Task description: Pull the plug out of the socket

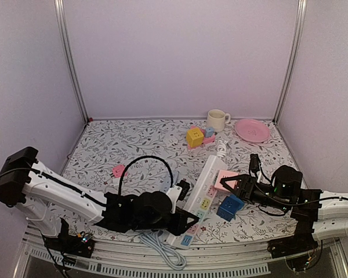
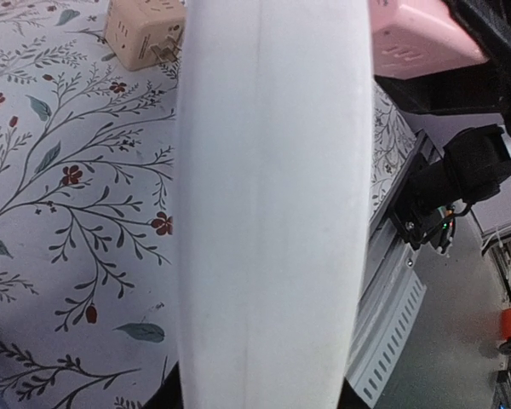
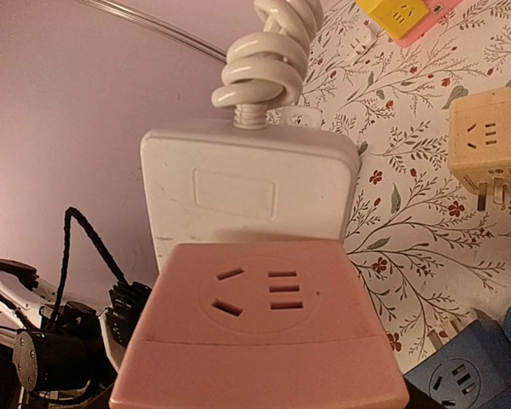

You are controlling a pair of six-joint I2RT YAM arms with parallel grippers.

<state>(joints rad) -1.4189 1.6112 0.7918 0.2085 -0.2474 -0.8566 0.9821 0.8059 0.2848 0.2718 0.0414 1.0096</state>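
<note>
From my console the white power strip is held slanting above the middle of the flowered table, its coiled cord end pointing far and its other end near the arm bases. The left gripper is closed narrow across the near end of the strip. In the left wrist view the white body fills the centre of the frame, so I read this grip as an anchor that stops the strip from moving when the other arm pulls. The right gripper reaches in from the right and is clamped on the pink plug, a cube adapter sitting at the strip's right edge toward its cord end. In the right wrist view its socket face looks straight at the camera, with the strip's cord end behind it. The jaws stand fairly wide because the cube itself is wide. I cannot tell whether its prongs are seated or already clear, since the joint is hidden. A blue cube lies just near of the pink one, and a beige cube with bare prongs lies on the cloth to the right, both close enough to be knocked. I judge the next move should be a straight pull away from the strip, without twisting
</note>
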